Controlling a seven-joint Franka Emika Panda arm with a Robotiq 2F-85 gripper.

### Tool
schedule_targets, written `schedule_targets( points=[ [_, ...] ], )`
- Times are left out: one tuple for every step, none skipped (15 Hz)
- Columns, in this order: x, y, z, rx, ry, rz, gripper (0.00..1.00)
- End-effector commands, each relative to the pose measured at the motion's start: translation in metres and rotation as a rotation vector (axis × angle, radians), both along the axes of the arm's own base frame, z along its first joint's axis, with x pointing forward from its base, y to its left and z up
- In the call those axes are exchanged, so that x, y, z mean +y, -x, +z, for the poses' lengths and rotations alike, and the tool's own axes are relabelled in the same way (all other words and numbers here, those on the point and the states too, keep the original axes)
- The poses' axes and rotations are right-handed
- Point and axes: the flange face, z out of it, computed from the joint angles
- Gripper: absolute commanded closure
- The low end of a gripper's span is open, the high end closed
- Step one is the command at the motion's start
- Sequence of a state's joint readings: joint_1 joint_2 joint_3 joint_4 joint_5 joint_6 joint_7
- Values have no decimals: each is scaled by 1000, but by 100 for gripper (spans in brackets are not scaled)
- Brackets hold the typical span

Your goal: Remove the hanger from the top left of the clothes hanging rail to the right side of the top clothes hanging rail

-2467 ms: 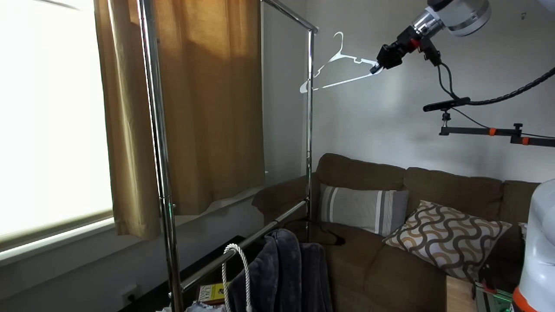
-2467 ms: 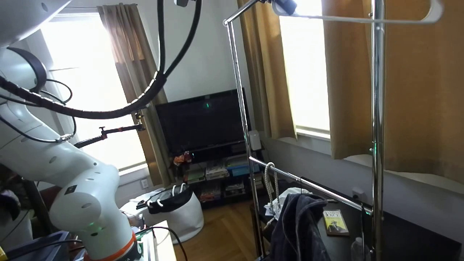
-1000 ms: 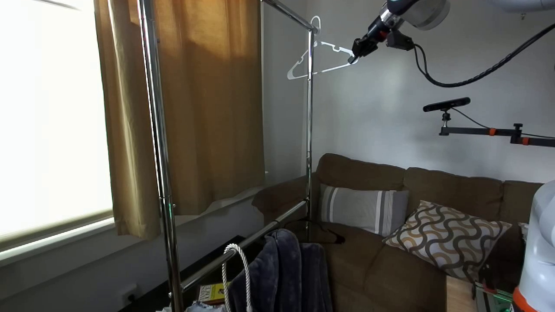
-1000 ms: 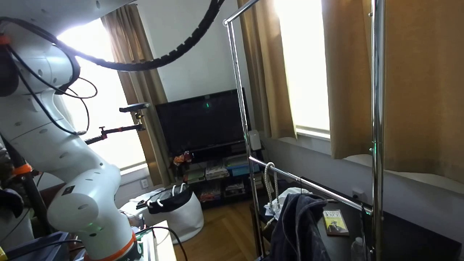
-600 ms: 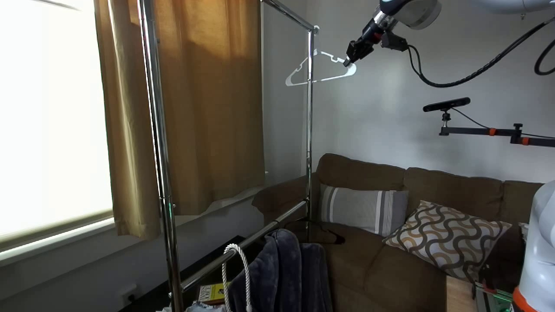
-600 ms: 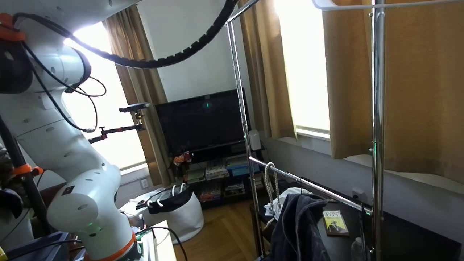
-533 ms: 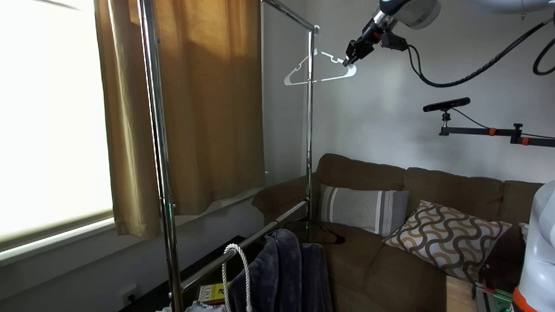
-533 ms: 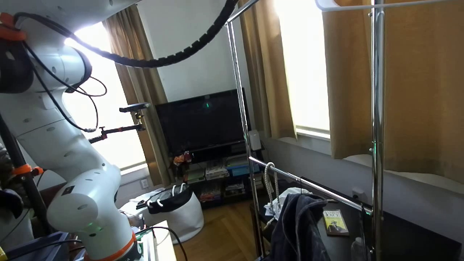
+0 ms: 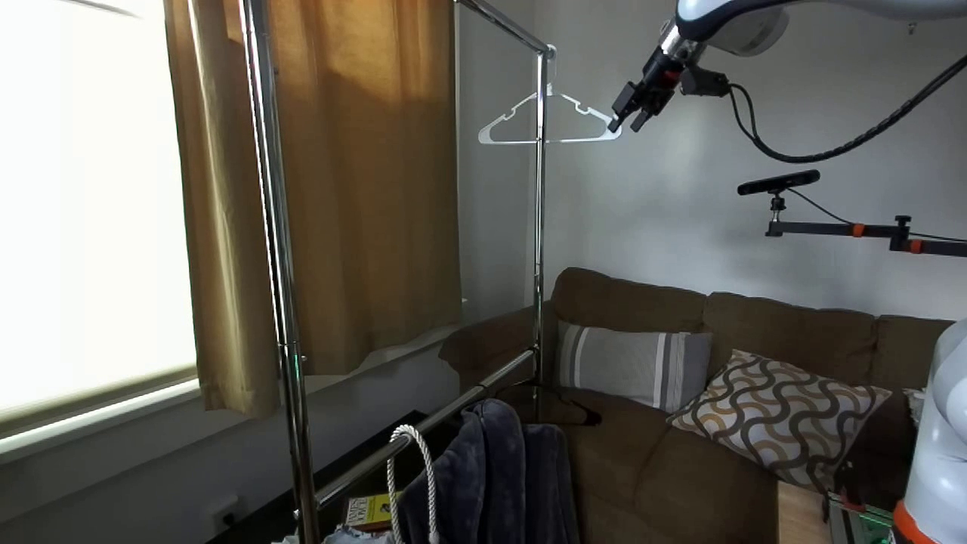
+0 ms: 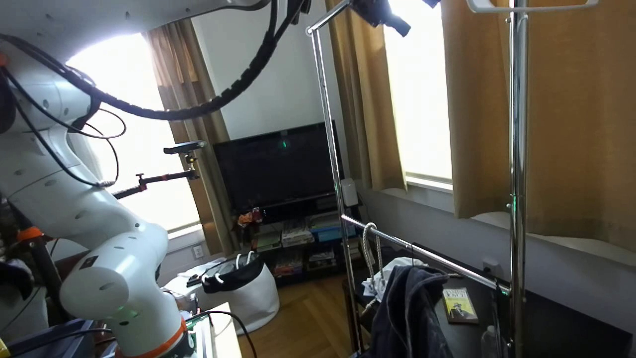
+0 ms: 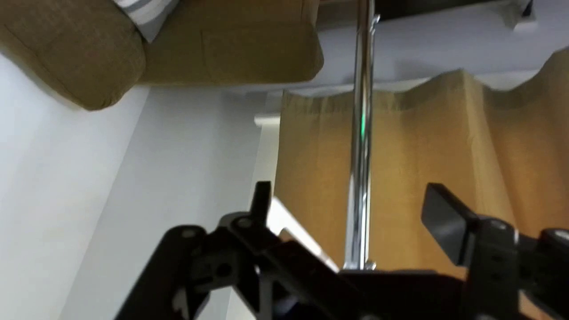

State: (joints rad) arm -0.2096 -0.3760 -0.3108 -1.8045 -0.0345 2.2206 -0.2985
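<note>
The white hanger (image 9: 582, 140) hangs nearly level, its hook at the corner end of the top clothes hanging rail (image 9: 506, 26) in an exterior view. My gripper (image 9: 625, 126) stands open by the hanger's outer corner, one finger close against it; I cannot tell if they touch. The wrist view shows wide-apart jaws of the gripper (image 11: 351, 195), with part of the hanger (image 11: 295, 224) beside the left finger and nothing clamped. Only the hanger's lower bar (image 10: 551, 9) appears at the top edge in an exterior view, its hook cut off there.
A chrome upright post (image 9: 539, 227) stands below the rail corner. A lower rail (image 9: 430, 423) carries a dark robe (image 9: 491, 468), a rope handle (image 9: 430, 476) and a black hanger (image 9: 582, 412). A camera on a bracket (image 9: 778, 183) juts out near the arm.
The hanger was held off the rail, was carried to the rail's corner and came down there. My gripper has since opened and let go, drawing back slightly; the hanger has swung nearly level.
</note>
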Motion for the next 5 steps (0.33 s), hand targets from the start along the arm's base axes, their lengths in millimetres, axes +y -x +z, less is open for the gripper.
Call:
schedule_targets(
  points=[
    [48,40,-55,190,-55,79,0],
    [61,46,-71,246,-82,106,0],
    [75,52,-86,301,-116,131,0],
    [86,53,-100,336,-147,159,0],
    [64,33,-73,283,-119,117,0]
  ],
)
